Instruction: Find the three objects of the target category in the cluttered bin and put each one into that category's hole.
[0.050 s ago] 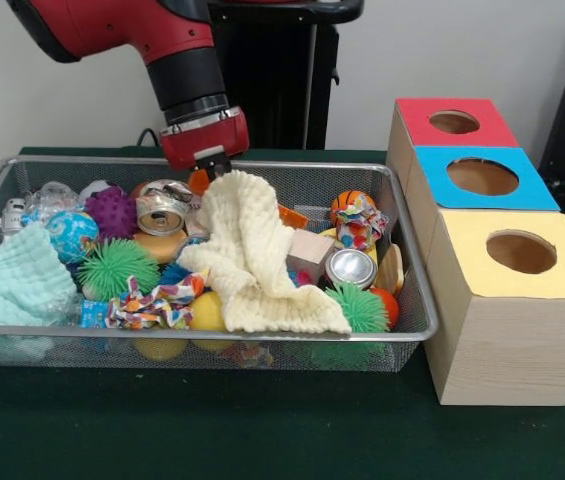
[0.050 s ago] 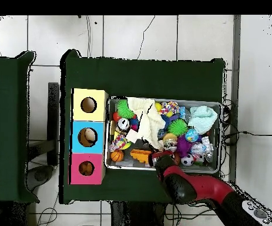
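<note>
One tool (image 1: 212, 168) at bin's (image 1: 202, 331) far rim — cloth (image 1: 252, 255) below.

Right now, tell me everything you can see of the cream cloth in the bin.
The cream cloth is a pale yellow, nubby, towel-like fabric, crumpled and draped over the clutter near the middle of the wire mesh bin. Its top rises in a peak just below the pincer; the pincer grips it. From there it spreads down toward the bin's front rim. It lies across a yellow ball, beside a wooden block and a silver can, and partly hides toys beneath.
</note>
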`<state>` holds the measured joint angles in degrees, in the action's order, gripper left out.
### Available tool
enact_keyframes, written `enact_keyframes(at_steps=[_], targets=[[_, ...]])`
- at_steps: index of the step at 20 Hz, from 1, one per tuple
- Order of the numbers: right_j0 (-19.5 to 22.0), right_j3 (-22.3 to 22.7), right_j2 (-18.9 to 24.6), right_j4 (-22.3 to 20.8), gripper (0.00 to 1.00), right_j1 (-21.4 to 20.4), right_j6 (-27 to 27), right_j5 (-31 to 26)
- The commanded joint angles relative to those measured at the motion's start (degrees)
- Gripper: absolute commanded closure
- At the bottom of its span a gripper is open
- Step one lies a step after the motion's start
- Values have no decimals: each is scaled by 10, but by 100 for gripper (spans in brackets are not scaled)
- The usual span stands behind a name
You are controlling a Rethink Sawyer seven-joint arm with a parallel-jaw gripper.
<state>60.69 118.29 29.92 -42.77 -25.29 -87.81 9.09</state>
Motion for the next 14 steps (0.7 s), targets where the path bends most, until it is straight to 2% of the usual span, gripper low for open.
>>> enact_keyframes(at_steps=[1, 3, 9, 14], targets=[[48, -127, 97, -38, 100, -14, -12, -52], [63, -128, 122, -31, 100, -13, -2, -78], [82, -122, 150, 19, 100, -14, -28, -102], [71, -116, 144, 40, 100, -29, -36, -115]])
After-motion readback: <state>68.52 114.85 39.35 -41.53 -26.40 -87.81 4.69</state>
